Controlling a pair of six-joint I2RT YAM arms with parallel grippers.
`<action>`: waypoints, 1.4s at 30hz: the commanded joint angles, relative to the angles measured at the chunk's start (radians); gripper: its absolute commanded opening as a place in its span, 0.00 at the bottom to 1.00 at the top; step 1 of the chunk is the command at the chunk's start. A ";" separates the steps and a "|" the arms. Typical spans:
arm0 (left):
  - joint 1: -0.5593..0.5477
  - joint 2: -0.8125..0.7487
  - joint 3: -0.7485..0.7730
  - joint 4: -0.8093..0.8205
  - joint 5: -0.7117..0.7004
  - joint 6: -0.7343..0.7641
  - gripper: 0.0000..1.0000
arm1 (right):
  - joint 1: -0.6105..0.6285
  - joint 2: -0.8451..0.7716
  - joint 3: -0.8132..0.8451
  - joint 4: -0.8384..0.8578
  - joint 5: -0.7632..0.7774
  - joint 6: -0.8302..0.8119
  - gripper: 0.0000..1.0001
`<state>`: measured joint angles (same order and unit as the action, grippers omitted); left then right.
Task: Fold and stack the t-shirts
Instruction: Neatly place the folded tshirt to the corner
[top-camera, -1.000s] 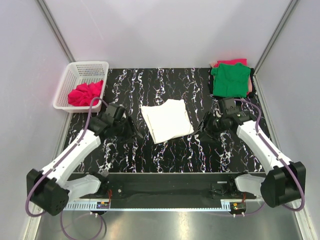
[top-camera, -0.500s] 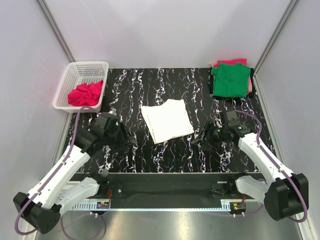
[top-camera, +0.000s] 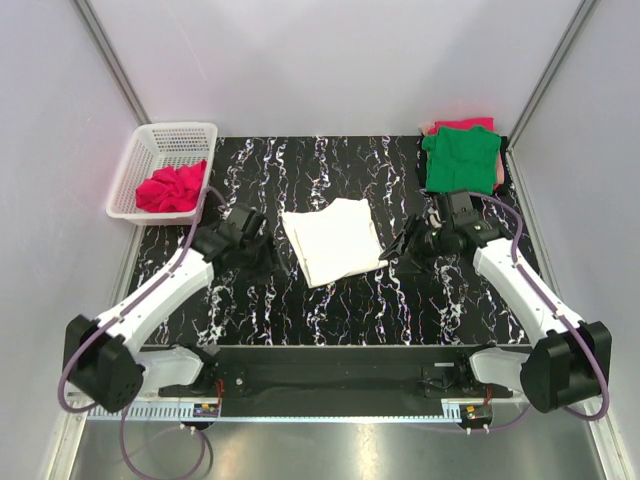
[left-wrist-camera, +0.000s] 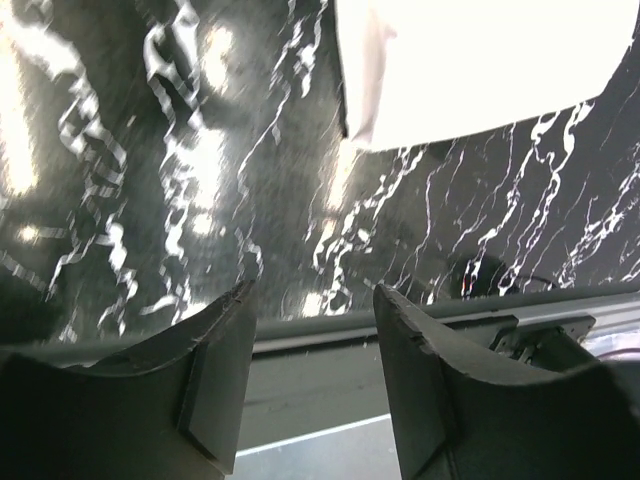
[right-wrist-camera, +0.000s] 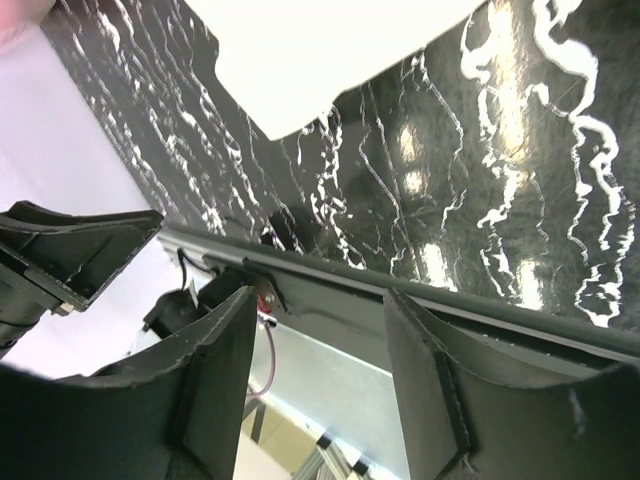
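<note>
Top external: left gripper (top-camera: 266, 254) and right gripper (top-camera: 399, 257), released, flank the folded white t-shirt (top-camera: 333, 241); stacking seems next. Both must pinch its edges.

Your top view looks down from above and behind the arms. It takes in the whole desk (top-camera: 340, 300), with both arm bases along the bottom edge. Your left wrist view sits low and close over the desk, looking past the left pincer (left-wrist-camera: 312, 300). The white shirt (left-wrist-camera: 480, 60) lies at its top right. Your right wrist view is just as close and tilted, looking past the right pincer (right-wrist-camera: 320, 300). All three views share that shirt, the marbled surface around it and the desk's near edge.
</note>
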<state>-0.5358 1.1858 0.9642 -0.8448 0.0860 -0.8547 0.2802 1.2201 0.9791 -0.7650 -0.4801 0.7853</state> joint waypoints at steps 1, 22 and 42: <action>-0.004 0.078 0.054 0.098 0.050 0.046 0.55 | -0.004 0.025 0.076 -0.086 0.067 -0.031 0.62; 0.166 0.074 0.056 0.070 0.219 0.102 0.60 | -0.276 0.672 0.378 0.056 -0.124 -0.294 0.68; 0.166 0.259 0.103 0.070 0.204 0.095 0.60 | -0.256 1.013 0.550 0.162 -0.339 -0.314 0.64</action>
<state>-0.3744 1.4185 0.9928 -0.7952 0.2798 -0.7712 0.0048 2.1975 1.4948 -0.6468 -0.7872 0.4873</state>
